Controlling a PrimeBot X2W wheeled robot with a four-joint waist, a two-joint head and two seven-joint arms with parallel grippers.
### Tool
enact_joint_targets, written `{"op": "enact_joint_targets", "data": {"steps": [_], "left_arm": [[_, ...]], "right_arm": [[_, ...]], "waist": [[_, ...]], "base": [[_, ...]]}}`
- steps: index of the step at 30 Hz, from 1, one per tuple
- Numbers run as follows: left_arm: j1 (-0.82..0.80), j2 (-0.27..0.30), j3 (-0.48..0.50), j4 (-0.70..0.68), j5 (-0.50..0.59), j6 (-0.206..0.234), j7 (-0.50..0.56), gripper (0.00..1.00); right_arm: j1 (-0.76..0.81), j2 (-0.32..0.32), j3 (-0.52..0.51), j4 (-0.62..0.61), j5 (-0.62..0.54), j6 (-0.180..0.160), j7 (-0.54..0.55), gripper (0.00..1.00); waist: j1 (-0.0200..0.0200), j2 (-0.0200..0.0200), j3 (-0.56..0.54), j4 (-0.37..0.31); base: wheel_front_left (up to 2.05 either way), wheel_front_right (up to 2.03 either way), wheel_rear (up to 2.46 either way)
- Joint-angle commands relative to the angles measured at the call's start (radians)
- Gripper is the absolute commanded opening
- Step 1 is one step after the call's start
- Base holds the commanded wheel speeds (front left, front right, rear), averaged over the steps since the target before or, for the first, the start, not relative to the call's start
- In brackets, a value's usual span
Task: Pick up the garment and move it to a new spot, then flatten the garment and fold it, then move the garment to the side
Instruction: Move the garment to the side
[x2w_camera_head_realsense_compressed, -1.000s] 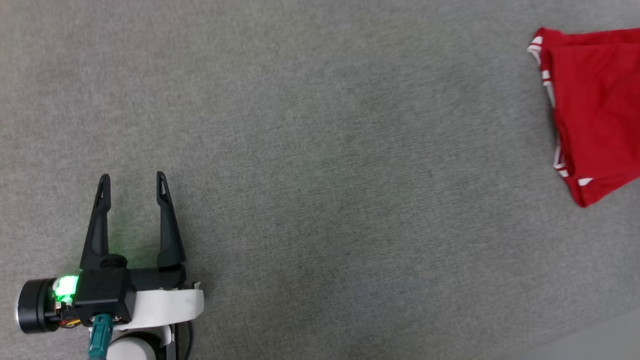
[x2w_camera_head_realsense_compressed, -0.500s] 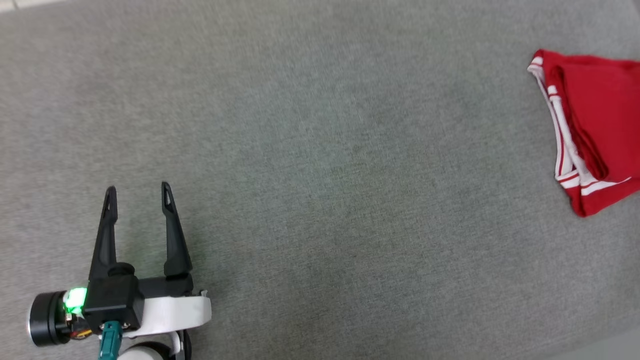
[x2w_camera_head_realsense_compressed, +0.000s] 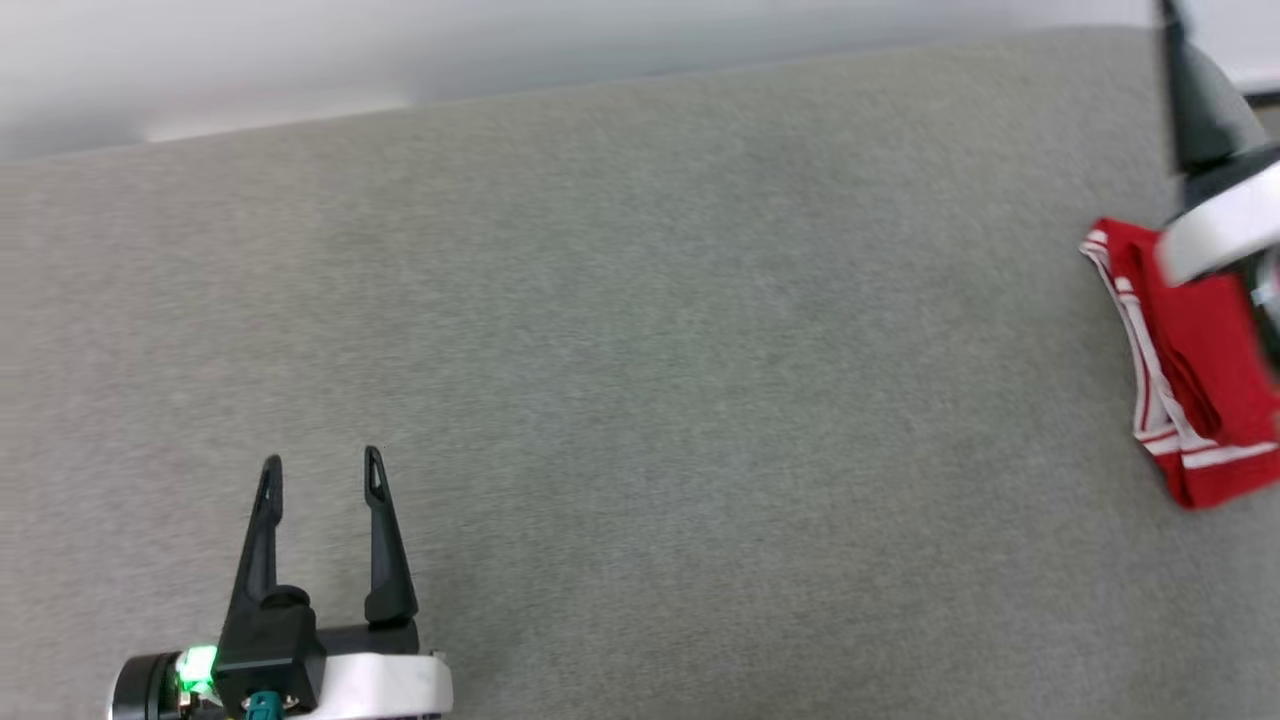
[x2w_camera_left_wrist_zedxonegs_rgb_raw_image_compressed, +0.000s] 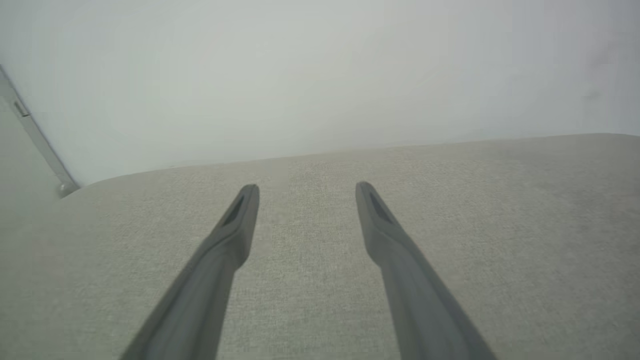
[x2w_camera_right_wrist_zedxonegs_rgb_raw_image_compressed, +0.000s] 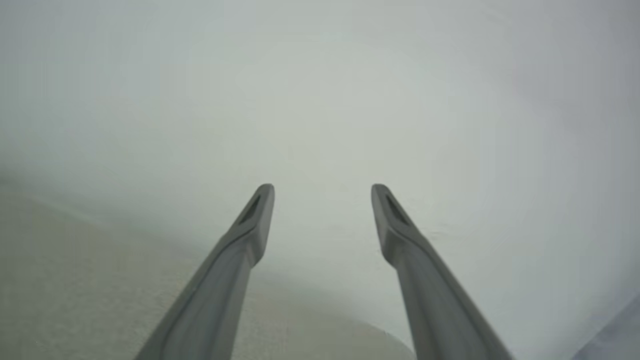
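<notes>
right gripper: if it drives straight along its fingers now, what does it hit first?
Way looks free nearby. The open right gripper points over the far edge of the grey surface at the pale wall, probably the first thing met; depth is unclear. The garment lies under its wrist.

From the head cam, the garment lies on the padded surface way out at 3 o'clock, right against that side of the view and partly cut off by it. The left gripper hangs over the surface down at 7 o'clock, fingers pointing toward 12, well apart from the garment. The right gripper is up at 2 o'clock, overlapping the garment's far end (can't tell if it's touching), and a wall stands behind the surface's far edge at 12.
</notes>
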Motion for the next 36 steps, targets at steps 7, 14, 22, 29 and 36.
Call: {"op": "enact_joint_targets", "data": {"steps": [7,14,22,29,36], "left_arm": [[0.033,-0.009,-0.005,0.027,-0.005,-0.011,-0.002,1.0],[0.061,-0.013,-0.01,0.05,-0.003,-0.027,-0.002,1.0],[0.117,-0.017,-0.007,0.068,0.0,-0.044,-0.002,1.0],[0.149,-0.019,-0.011,0.081,-0.001,-0.06,-0.002,1.0],[0.17,-0.02,-0.002,0.088,-0.007,-0.074,-0.002,1.0]], "right_arm": [[0.283,0.149,-0.101,-0.277,-0.051,-0.001,-0.002,1.0],[0.527,0.255,-0.175,-0.384,-0.059,-0.001,-0.002,1.0],[0.818,0.358,-0.229,-0.475,-0.057,-0.001,-0.002,1.0],[0.94,0.378,-0.232,-0.518,-0.048,-0.001,-0.002,1.0],[1.005,0.383,-0.232,-0.545,-0.036,-0.001,-0.002,1.0]], "waist": [[0.0,0.0,-0.075,0.086],[0.0,0.0,-0.127,0.127],[0.0,0.0,-0.201,0.146],[0.0,0.0,-0.244,0.149],[0.0,0.0,-0.262,0.155]], "base": [[0.0,0.0,0.0],[0.0,0.0,0.0],[0.0,0.0,0.0],[0.0,0.0,0.0],[0.0,0.0,0.0]]}}
